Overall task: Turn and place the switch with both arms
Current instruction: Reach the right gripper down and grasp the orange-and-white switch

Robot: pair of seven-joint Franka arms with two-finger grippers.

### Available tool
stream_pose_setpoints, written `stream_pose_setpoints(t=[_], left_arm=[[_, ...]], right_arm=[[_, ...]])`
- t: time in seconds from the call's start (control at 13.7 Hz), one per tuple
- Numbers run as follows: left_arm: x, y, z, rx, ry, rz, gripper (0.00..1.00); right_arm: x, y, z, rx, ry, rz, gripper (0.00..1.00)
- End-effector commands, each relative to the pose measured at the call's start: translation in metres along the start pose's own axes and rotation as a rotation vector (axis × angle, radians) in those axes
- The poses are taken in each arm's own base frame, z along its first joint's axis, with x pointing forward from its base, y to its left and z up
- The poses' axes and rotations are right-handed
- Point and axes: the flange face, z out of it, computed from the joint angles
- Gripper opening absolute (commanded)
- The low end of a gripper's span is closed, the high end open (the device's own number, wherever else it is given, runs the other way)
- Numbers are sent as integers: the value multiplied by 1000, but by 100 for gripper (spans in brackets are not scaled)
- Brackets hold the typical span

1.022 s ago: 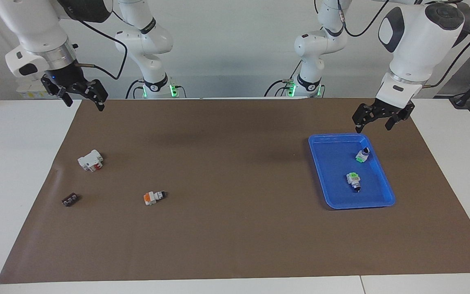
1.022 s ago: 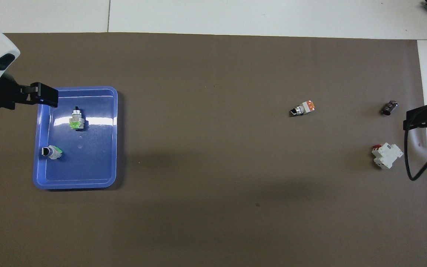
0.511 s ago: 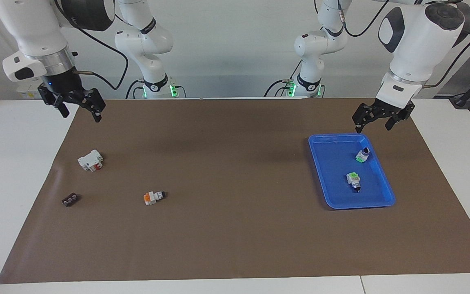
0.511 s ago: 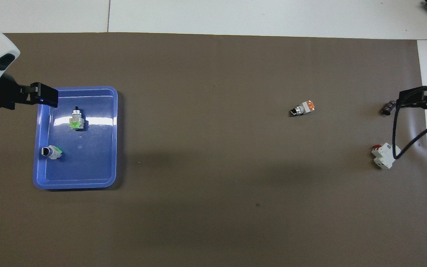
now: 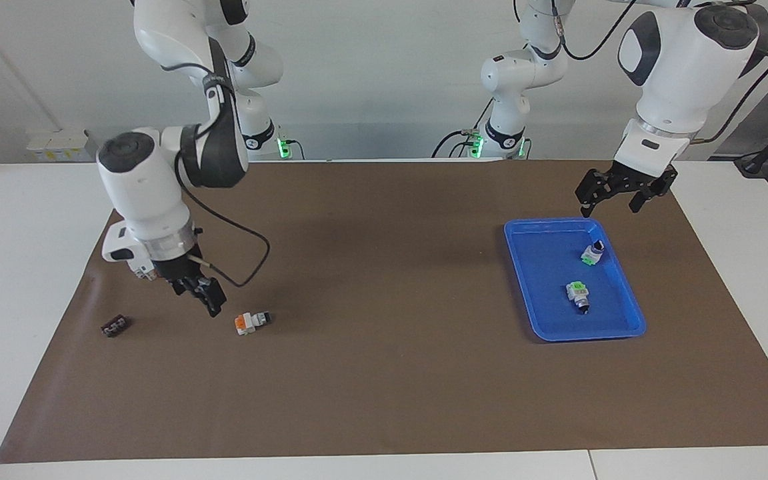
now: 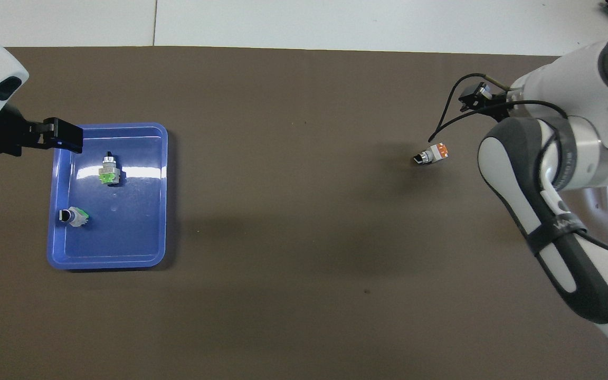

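The switch (image 5: 251,322) is seen lying on its side on the brown mat (image 5: 384,400) toward the right arm's end, its long axis run roughly from 8 to 2 o'clock in the facing view, orange end toward 8. The right gripper (image 5: 201,297), jaws apart and empty, is still moving toward it, well above the mat, from about 10 o'clock, clearly the nearer. The left gripper (image 5: 614,195), jaws also apart, is held waiting over the blue tray's (image 5: 524,280) rim.
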Motion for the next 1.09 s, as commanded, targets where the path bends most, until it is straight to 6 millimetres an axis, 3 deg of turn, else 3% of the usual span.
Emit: stream_pose_setpoints(t=[0.0,0.29,0.88,0.95,1.02], left_arm=[[-8,-3,-2,-7,3,-1,100],[-8,-3,-2,-6,3,0,100],[-8,-3,-2,-7,3,-1,100],[-8,-3,-2,-7,3,-1,100],[-9,-3,-2,-7,1,-1,100]], right_arm=[[-1,-5,32,29,-65,219,100],[-32,24,90,-25,-150,345,100],[-43,30,117,-15,-170,368,97],[-43,30,117,-14,-171,361,63],[-43,30,118,-15,-171,360,10]])
